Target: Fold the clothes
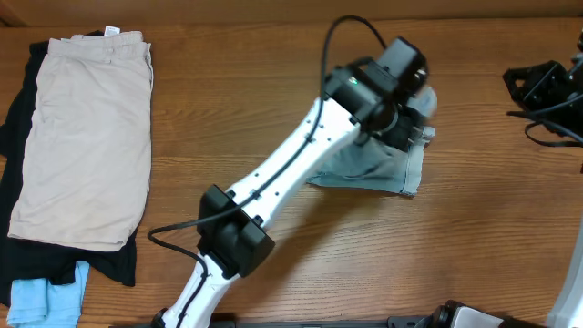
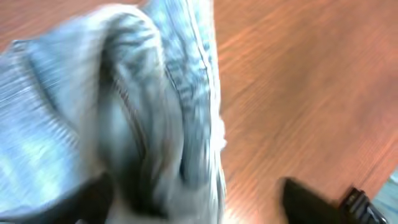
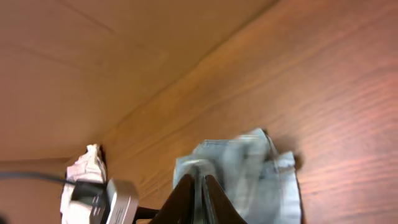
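mostly blurred up close: left gripper (image 2: 196, 183) fingers look spread apart, not clamped, with denim shorts (image 1: 387, 166) bunched against one finger. shorts lie on the table (image 1: 492, 237) right of centre, partly hidden under the left arm (image 1: 291, 153), waistband hidden; the visible part runs long side to side, stitched hem toward the right end. right gripper (image 3: 199, 194) is off the cloth, fingers nearly together, empty. far left, beige shorts (image 1: 86, 137) on a black garment (image 1: 16, 137), light-blue piece (image 1: 41, 299) peeking out.
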Available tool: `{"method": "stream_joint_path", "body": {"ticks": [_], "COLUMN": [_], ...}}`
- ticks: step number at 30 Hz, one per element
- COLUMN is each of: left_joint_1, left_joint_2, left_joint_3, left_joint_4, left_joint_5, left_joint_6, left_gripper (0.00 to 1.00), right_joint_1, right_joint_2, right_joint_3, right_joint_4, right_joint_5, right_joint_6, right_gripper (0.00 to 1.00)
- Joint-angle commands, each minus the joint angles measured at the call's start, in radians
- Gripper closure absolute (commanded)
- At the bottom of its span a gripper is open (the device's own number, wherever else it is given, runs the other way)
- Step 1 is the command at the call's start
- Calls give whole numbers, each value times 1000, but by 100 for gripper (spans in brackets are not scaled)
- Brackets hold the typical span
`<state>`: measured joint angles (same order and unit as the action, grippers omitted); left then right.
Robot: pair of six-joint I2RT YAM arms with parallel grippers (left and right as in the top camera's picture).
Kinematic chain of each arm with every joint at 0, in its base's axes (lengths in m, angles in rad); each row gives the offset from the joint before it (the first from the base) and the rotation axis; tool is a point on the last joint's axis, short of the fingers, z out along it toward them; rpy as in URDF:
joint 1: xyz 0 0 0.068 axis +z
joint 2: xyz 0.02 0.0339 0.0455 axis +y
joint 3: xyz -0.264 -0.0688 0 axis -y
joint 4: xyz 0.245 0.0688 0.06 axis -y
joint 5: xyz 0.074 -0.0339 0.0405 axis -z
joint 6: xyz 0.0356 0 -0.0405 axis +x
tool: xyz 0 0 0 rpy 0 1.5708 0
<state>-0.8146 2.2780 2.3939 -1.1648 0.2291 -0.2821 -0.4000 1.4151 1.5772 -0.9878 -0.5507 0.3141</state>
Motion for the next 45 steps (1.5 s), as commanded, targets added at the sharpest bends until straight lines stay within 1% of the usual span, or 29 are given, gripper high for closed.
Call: {"method": "stream_joint_path", "body": {"ticks": [1,3,5,6,8,11,14,17,20,22,24,27,30,33,37,40,42,43,45], "left_joint_1": [-32,-24,2,18,58,119,149,148,126,113,101,89,81,81,88,96,102,103,103], "left_joint_2": [6,-2,-10,-14,-23,-24,-22,-20,-9,-8,-8,-8,-8,-8,-7,-7,-8,-8,-8], "left_joint_3": [-1,3,26,40,78,130,125,68,-29,-97,-163,-251,-316,-371,-436,-441,-414,-381,-249], "left_joint_4": [21,26,19,13,-8,-74,-139,-165,-148,-117,-73,-9,17,19,42,28,18,0,-86], "left_joint_5": [7,7,8,8,9,13,16,14,-14,-32,-29,-30,-33,-86,-108,-109,-83,-69,-82], "left_joint_6": [23,14,-14,-27,-55,-55,-54,-16,53,79,100,164,214,214,203,182,145,145,143], "left_gripper": [0,0,0,0,0,0,0,0,0,0,0,0,0,0,0,0,0,0,0], "right_joint_1": [-9,-4,7,16,37,74,98,98,88,82,82,86,87,87,87,92,102,110,137], "right_joint_2": [2,8,19,31,61,126,186,222,230,230,230,230,230,230,231,231,232,232,232], "right_joint_3": [0,-1,-6,-8,-8,-8,-8,-8,-8,-8,-8,-8,-8,-8,-24,-69,-120,-153,-248], "right_joint_4": [-26,-74,-111,-134,-176,-231,-245,-220,-181,-169,-169,-178,-198,-219,-241,-235,-210,-188,-121], "right_joint_5": [44,105,117,124,140,147,155,157,158,157,157,158,158,158,158,158,159,166,184], "right_joint_6": [0,-7,-35,-54,-77,-122,-140,-156,-192,-192,-192,-192,-193,-193,-192,-192,-192,-192,-192], "right_gripper": [91,90,89,87,80,69,58,50,28,24,22,22,22,22,21,21,21,21,21]}}
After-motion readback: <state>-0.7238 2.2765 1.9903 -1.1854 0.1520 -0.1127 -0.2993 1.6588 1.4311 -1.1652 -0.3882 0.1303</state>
